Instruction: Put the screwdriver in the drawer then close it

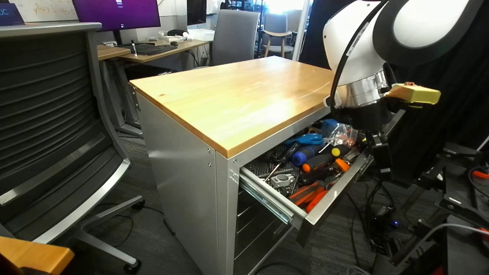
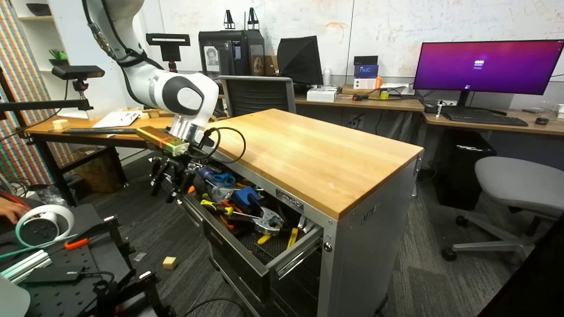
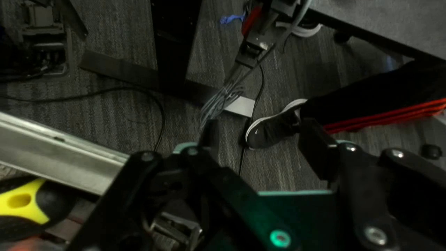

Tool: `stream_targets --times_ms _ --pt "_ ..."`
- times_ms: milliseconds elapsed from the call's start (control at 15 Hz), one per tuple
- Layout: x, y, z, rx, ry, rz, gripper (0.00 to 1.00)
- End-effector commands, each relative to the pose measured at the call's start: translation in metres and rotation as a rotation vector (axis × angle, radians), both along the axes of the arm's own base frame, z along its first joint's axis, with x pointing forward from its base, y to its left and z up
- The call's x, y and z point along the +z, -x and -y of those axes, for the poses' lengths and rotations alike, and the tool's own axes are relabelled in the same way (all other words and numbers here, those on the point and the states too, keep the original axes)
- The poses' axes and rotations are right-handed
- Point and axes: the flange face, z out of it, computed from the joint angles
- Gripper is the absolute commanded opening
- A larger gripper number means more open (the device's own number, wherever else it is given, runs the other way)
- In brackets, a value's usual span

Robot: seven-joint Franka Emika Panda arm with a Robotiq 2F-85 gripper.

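Note:
The grey metal top drawer is pulled out, its front rim showing in both exterior views (image 1: 336, 194) (image 2: 234, 243) and in the wrist view (image 3: 62, 153). A yellow and black screwdriver handle (image 2: 216, 208) lies inside it among other tools. A yellow and black handle (image 3: 21, 201) also shows inside the rim in the wrist view. I cannot tell whether either is the small stubby screwdriver. My gripper (image 1: 378, 160) is at the drawer's front edge, pointing down. In the wrist view its fingers (image 3: 261, 143) are apart with nothing between them, above the floor outside the rim.
The drawer holds blue- and orange-handled tools (image 1: 317, 162), blue scissors (image 1: 307, 138) and a metal clamp (image 2: 269, 220). The cabinet's wooden top (image 1: 244, 91) overhangs behind. A person's shoe (image 3: 268, 132) is on the floor below. A dark cart (image 2: 66, 273) stands in front.

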Motion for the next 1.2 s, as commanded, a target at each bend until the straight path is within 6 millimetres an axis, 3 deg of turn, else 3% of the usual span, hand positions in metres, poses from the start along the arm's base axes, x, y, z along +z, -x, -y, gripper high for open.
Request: stream_targets --times_ms 0,200,333,867,1133 --pt "-0.008 0.004 -0.015 -0.081 -0.024 0.166 0.28" --pt "-0.003 0.002 -0.027 -0.114 -0.007 0.289 0.06" --pt "-0.002 0.0 -0.036 -0.133 -0.005 0.373 0.01" --pt "-0.006 -0.005 -0.045 -0.171 -0.005 0.747 0.04" --pt "-0.008 -0.04 -0.048 -0.155 0.012 0.92 0.04"
